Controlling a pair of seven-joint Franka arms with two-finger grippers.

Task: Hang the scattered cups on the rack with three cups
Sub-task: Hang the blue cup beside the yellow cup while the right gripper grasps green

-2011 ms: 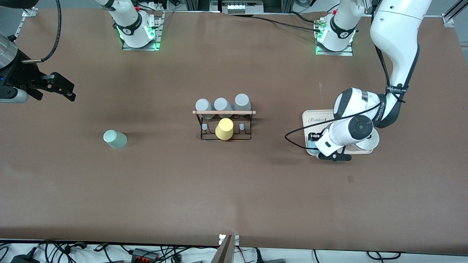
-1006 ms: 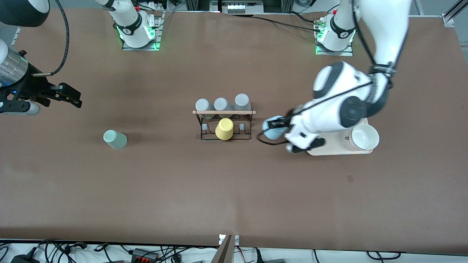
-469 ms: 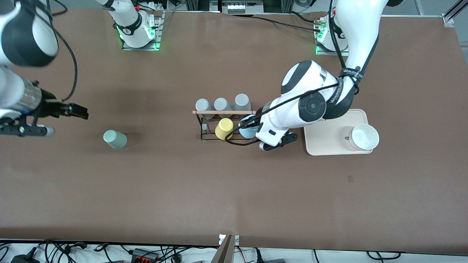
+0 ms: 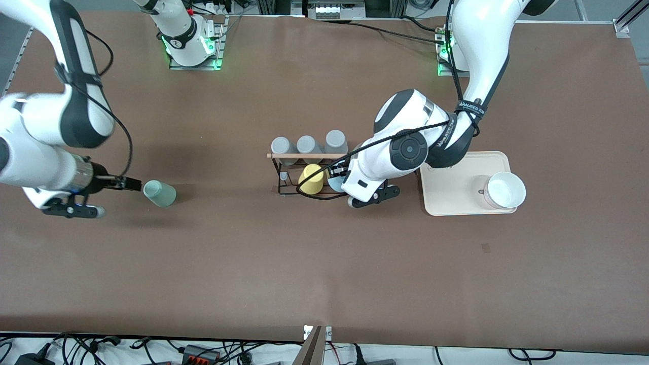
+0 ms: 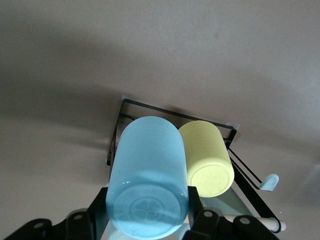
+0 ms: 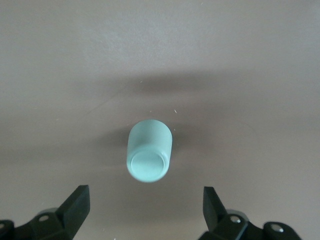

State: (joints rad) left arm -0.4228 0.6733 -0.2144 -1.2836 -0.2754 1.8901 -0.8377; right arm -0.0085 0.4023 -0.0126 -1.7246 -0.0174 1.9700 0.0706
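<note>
Cups look light, rigid and smooth, likely slippery, so best pinched across the mid-wall. Left gripper [image 5: 147, 212] clamps the light blue cup [image 5: 148, 187] at the rack [image 5: 172, 112] beside the yellow cup [image 5: 207, 157]. Right gripper [image 6: 145, 205], fingers spread wide, nears the upside-down mint green cup [image 6: 149, 150] on the table toward the right arm's end.

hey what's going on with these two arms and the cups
The left gripper is shut on a light blue tumbler, held at the black wire rack with a wooden rod, beside the yellow cup already on it. The right gripper, open, is lined up on the pale mint green tumbler standing on the brown table toward the right arm's end.
</note>
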